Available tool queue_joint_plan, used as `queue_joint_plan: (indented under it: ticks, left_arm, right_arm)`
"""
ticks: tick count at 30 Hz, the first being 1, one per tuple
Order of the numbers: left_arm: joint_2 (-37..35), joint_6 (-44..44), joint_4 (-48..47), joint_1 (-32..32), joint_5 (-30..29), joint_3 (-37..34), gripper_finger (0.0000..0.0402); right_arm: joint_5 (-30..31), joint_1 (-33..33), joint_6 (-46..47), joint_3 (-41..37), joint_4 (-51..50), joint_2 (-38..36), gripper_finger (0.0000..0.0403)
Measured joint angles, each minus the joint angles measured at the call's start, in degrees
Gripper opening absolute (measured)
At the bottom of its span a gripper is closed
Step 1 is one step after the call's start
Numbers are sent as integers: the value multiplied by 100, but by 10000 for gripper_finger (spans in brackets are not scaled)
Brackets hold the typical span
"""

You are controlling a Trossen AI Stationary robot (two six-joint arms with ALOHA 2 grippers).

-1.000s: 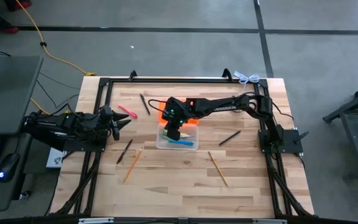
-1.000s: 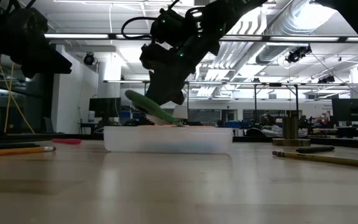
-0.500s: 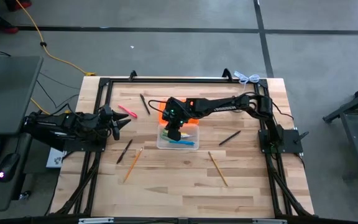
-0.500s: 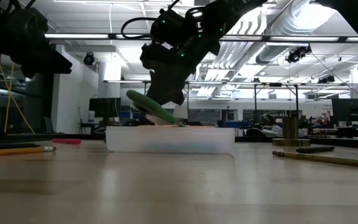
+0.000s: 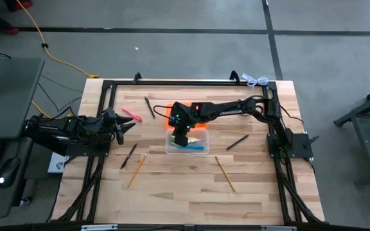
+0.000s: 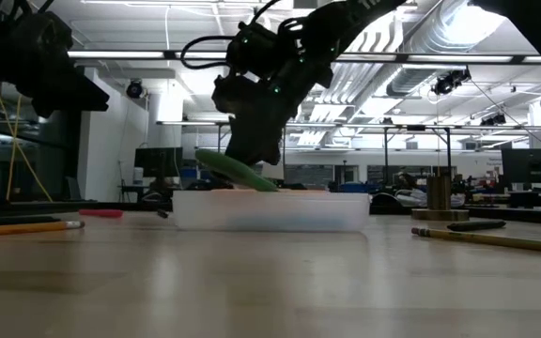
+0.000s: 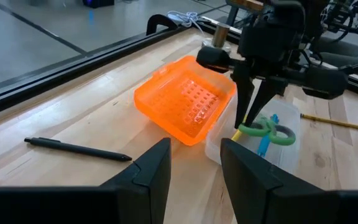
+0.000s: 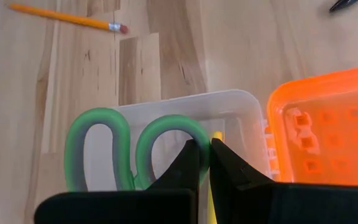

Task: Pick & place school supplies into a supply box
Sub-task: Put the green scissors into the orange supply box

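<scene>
Over the clear supply box (image 5: 186, 145) near the middle of the surface (image 5: 191, 192), the right hand (image 5: 180, 137) is held low, its fingers clamped on the green-handled scissors (image 7: 267, 130), whose loops are tilted across the box's rim. The orange lid (image 7: 188, 106) is laid open just behind. The left hand (image 5: 126, 124) is parked near the left edge, fingers apart. Loose pencils (image 5: 137, 168) and pens (image 5: 237, 142) are spread around the box, with bare wood left along the front edge.
</scene>
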Motion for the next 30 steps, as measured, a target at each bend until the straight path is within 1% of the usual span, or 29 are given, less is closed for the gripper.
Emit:
queue_joint_plan:
  ticks: [20,30]
  left_arm:
    - [0,0,0,-2,2,2,170]
    - [0,-1,31,-2,11,2,170]
  right_arm:
    - [154,7,-4,1,-137,291,1]
    - [142,11,13,0,-151,307,21]
